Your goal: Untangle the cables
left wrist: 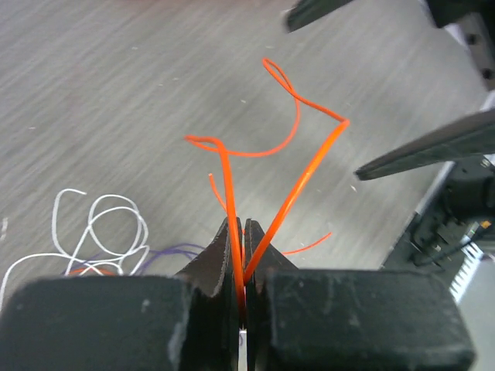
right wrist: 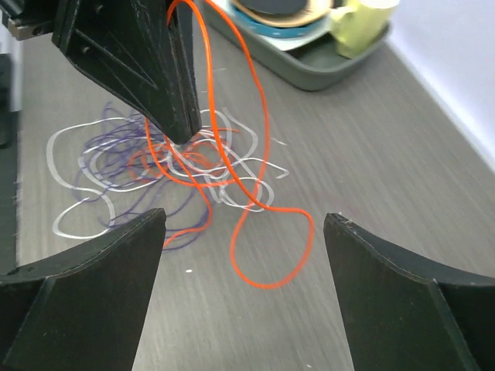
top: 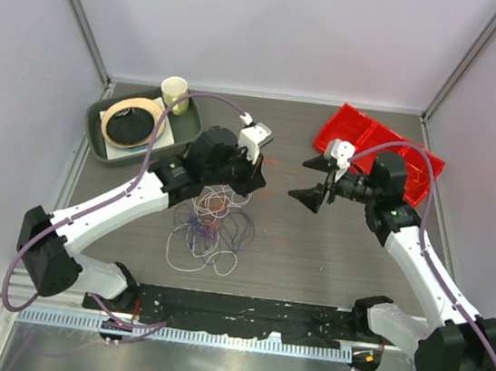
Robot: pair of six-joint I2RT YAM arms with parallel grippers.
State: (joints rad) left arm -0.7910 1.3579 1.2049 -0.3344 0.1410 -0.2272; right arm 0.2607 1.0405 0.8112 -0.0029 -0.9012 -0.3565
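**A:** Entry one, left gripper?
**B:** The left gripper (left wrist: 238,232) is pinching the orange-red cable (left wrist: 302,166). Its jaws are pressing together on two strands and holding them up, right of the tray (top: 99,134).
**A:** Entry two, right gripper?
**B:** The right gripper (right wrist: 244,219) is standing spread wide, gripping nothing, farther right of the tray.
**A:** Entry three?
**B:** The white and purple cables (top: 210,231) are lying loosely tangled on the table (top: 331,251), nearer than the tray and to its right.

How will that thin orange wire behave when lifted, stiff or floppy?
Probably springy rather than limp: the orange cable holds kinks and stands up from the shut left jaws. Likely very light, being thread-thin. It shouldn't drag the white and purple tangle, since its loops hang free of it.
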